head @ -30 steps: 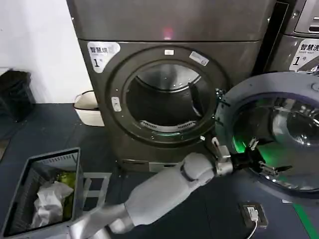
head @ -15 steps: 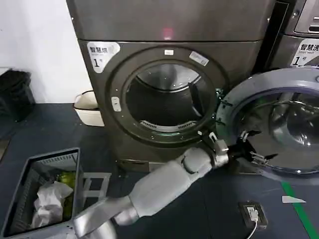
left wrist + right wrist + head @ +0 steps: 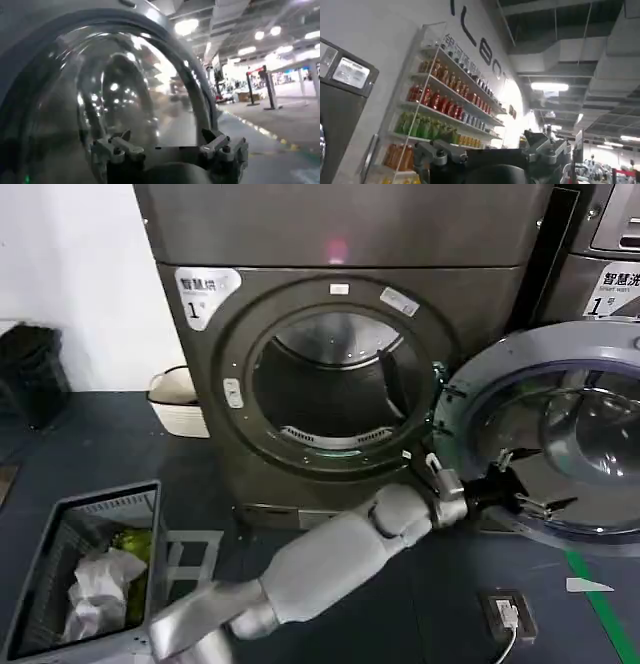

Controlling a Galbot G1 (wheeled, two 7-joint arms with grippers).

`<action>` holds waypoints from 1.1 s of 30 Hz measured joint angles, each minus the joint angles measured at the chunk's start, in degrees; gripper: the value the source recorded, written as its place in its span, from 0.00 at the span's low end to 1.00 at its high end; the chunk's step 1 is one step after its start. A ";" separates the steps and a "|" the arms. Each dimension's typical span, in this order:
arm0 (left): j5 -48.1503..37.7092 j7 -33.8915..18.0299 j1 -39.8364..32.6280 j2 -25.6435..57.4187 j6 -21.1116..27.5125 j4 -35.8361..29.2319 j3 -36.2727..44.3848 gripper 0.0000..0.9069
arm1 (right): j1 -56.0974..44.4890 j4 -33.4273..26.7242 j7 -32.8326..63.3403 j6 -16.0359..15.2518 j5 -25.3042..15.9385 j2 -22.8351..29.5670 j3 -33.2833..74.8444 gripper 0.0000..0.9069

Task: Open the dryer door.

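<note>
You have the dryer (image 3: 340, 244) in brushed, dark grey-bronze metal with a dull sheen, its drum opening ringed in matt dark plastic. The dryer door (image 3: 560, 434) shows you a matt grey plastic inner face around glossy, reflective domed glass. Your left arm (image 3: 330, 559) is smooth, satin grey plastic, and the floor (image 3: 90, 444) looks matt and dark.
</note>
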 joint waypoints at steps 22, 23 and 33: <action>-9.66 -1.92 1.12 22.02 -14.15 -19.89 8.38 1.00 | 1.45 1.18 0.00 -0.24 -1.97 -1.94 0.67 1.00; -9.47 -1.77 1.24 23.67 -14.14 -20.93 8.43 1.00 | 1.73 1.32 0.07 -0.23 -2.49 -2.10 0.73 1.00; -4.57 -0.54 2.41 43.96 -7.45 -29.95 6.59 1.00 | 2.12 2.96 3.20 -0.83 -8.57 -2.56 2.95 1.00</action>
